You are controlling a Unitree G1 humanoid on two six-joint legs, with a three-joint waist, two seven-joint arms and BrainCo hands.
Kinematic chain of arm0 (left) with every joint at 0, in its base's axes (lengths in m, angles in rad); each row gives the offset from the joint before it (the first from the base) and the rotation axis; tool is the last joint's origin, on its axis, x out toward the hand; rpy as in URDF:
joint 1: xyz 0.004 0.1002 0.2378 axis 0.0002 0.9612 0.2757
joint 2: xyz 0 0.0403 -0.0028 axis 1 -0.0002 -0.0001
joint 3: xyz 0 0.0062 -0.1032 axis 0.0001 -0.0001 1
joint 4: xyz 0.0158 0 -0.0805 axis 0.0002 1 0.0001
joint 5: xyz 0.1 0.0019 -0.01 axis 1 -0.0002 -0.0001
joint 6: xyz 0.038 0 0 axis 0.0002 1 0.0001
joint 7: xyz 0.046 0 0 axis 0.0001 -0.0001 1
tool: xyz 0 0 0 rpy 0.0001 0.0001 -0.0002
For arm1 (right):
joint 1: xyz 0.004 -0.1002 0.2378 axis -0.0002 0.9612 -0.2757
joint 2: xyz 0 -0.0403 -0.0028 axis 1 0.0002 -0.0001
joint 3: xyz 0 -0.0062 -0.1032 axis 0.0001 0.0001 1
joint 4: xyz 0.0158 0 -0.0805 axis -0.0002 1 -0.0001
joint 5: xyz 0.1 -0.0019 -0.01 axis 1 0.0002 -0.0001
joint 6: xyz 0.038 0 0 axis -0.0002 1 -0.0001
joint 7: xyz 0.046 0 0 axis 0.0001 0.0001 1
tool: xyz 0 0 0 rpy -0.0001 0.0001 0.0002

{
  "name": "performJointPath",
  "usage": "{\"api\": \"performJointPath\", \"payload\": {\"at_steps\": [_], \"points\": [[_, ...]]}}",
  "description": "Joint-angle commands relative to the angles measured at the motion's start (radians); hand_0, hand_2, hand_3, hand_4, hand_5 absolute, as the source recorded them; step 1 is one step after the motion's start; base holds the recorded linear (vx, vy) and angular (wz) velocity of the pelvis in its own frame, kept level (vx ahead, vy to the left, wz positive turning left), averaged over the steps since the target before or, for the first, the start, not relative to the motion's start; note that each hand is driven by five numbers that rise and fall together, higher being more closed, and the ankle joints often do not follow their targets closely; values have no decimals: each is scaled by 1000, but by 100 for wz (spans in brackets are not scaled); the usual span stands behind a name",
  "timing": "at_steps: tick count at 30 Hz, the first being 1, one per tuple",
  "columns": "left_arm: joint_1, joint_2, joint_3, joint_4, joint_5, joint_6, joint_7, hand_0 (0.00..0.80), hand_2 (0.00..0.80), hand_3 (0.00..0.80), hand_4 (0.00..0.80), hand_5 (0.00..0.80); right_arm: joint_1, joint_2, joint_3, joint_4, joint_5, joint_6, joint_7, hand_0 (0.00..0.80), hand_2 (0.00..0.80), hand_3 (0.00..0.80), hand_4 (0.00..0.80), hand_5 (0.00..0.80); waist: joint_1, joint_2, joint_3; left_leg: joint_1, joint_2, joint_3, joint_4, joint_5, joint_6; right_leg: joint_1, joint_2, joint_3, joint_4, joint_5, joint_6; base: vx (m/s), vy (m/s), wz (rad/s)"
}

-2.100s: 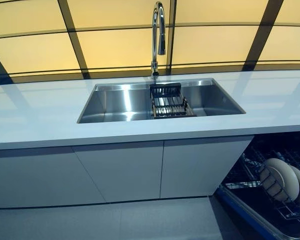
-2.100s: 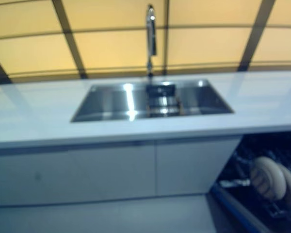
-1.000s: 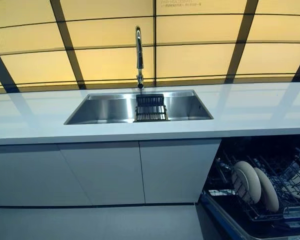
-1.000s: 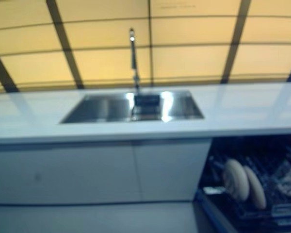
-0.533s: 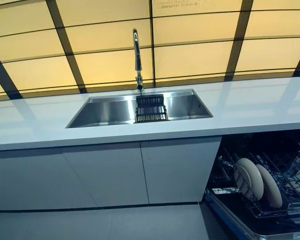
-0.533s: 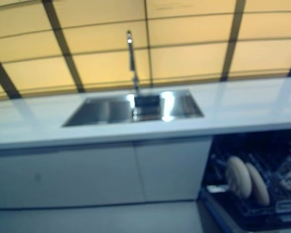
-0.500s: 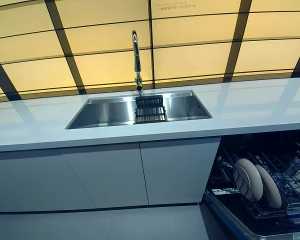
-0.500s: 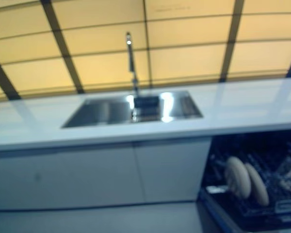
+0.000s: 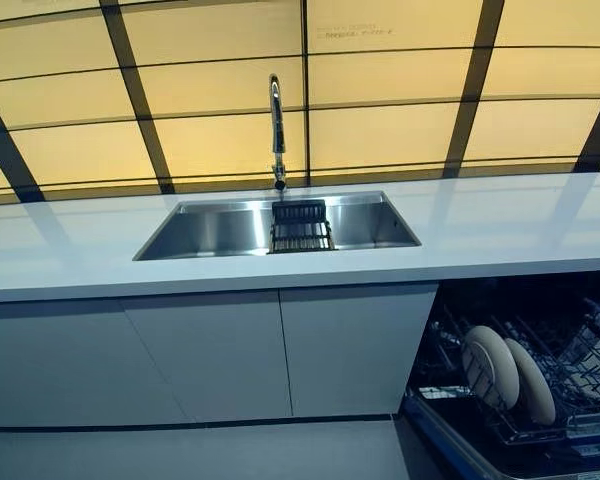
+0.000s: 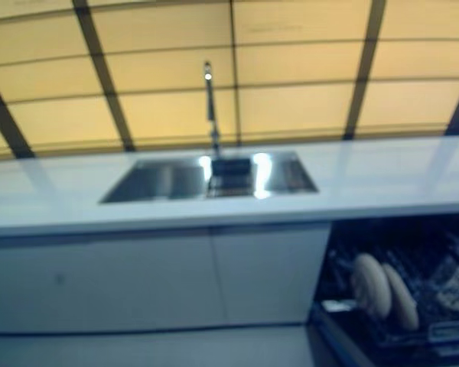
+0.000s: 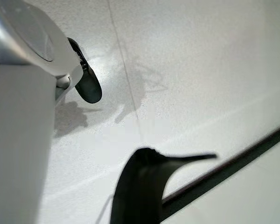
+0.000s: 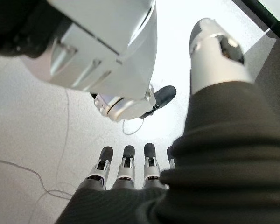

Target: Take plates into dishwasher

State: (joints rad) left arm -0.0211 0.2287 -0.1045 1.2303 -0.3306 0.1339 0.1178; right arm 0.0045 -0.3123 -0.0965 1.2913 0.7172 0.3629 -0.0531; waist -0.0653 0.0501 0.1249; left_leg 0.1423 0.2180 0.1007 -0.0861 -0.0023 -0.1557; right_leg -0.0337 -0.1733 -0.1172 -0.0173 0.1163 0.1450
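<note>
Two cream plates [image 9: 492,365] [image 9: 532,380] stand upright side by side in the lower rack [image 9: 580,355] of the open dishwasher, at the lower right under the counter. A dark dish rack [image 9: 301,226] sits in the steel sink [image 9: 220,228]; what it holds is too small to tell. Neither hand shows in the eye views. In its wrist view my right hand [image 12: 126,163] hangs over the floor, fingers straight, thumb [image 12: 214,46] apart, holding nothing. A dark blurred part and a silver-grey, black-tipped part of my left hand [image 11: 140,186] show, above the floor.
A white counter [image 9: 500,225] runs across the view with a tall tap [image 9: 276,120] behind the sink. Grey cabinet doors [image 9: 220,350] stand below it. The dishwasher's lowered door [image 9: 450,440] juts out over the floor at the lower right.
The camera has pulled back and swung right, so more of the dishwasher shows. Plates, rack and sink have not moved.
</note>
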Motion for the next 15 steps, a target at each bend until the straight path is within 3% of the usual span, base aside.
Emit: {"api": "performJointPath", "payload": {"at_steps": [1, 2, 4, 5, 6, 7, 8, 10, 11, 13, 15], "points": [[-62, 55, 6, 33, -43, 1, 23, 0, 0, 0, 0, 0, -49, -4, 17, 29, -34, 16, -28, 0, 0, 0, 0, 0, 0, -12, 66, -53, 64, -48, 4, 90, 38, -37, 11, -27, 237, -215, -60, -38, -281, 2], [-57, 55, 20, 29, -42, 2, 19, 0, 0, 0, 0, 0, -51, -12, 14, 27, -50, 23, -26, 0, 0, 0, 0, 0, 4, -17, 70, -75, 79, -41, 1, 125, 25, -19, 24, -37, 210, -204, -69, -53, -260, 2], [-58, 51, 31, 24, -9, -1, 3, 0, 0, 0, 0, 0, -49, -25, 8, 27, -46, 26, -33, 0, 0, 0, 0, 0, 6, -23, 86, -144, 102, 44, 1, 196, 6, 19, 39, -74, 157, -182, -72, -86, -256, 16], [-69, 47, 33, 24, 29, 6, -11, 0, 0, 0, 0, 0, -40, -30, -1, 32, -8, 11, -47, 0, 0, 0, 0, 0, 0, -26, 93, -177, 85, 143, 24, 201, 8, 51, 46, -125, 127, -172, -74, -123, -299, 46], [-85, 44, 32, 32, 56, 11, -25, 0, 0, 0, 0, 0, -34, -34, -11, 40, 28, -12, -61, 0, 0, 0, 0, 0, -6, -36, 94, -185, 42, 215, 91, 157, 21, 79, 38, -179, 86, -153, -73, -171, -332, 96], [-92, 42, 28, 35, 75, 15, -46, 0, 0, 0, 0, 0, -29, -40, -22, 43, 41, -28, -67, 0, 0, 0, 0, 0, -2, -52, 82, -191, -34, 205, 195, 80, 44, 85, 25, -200, 43, -122, -71, -126, -207, 89], [-91, 42, 27, 35, 75, 14, -48, 0, 0, 0, 0, 0, -29, -41, -24, 43, 38, -28, -65, 0, 0, 0, 0, 0, -2, -53, 80, -194, -42, 195, 209, 68, 48, 85, 25, -199, 41, -120, -71, -102, -99, 107], [-64, 29, 20, 20, 54, 9, -58, 0, 0, 0, 0, 0, -29, -52, -33, 33, -4, -46, -40, 0, 0, 0, 0, 0, 17, -61, 55, -174, -192, 47, 279, -63, 102, 57, 43, -113, 36, -109, -77, -78, 25, 27], [-52, 24, 19, 14, 48, 8, -58, 0, 0, 0, 0, 0, -30, -51, -27, 24, -18, -52, -36, 0, 0, 0, 0, 0, 23, -58, 50, -163, -233, 10, 267, -101, 125, 45, 60, -82, 52, -116, -81, -81, 48, -43], [-37, 26, 24, 2, 48, 8, -66, 0, 0, 0, 0, 0, -38, -52, -13, 8, -39, -46, -21, 0, 0, 0, 0, 0, 28, -42, 42, -122, -248, -27, 195, -89, 147, 20, 96, -52, 95, -137, -88, -51, 29, -47], [-43, 29, 16, 8, 43, 8, -74, 0, 0, 0, 0, 0, -41, -51, -9, 4, -48, -48, -15, 0, 0, 0, 0, 0, 22, -30, 42, -103, -241, -8, 141, -68, 158, 12, 117, -54, 116, -151, -94, -28, 8, -60]]}}
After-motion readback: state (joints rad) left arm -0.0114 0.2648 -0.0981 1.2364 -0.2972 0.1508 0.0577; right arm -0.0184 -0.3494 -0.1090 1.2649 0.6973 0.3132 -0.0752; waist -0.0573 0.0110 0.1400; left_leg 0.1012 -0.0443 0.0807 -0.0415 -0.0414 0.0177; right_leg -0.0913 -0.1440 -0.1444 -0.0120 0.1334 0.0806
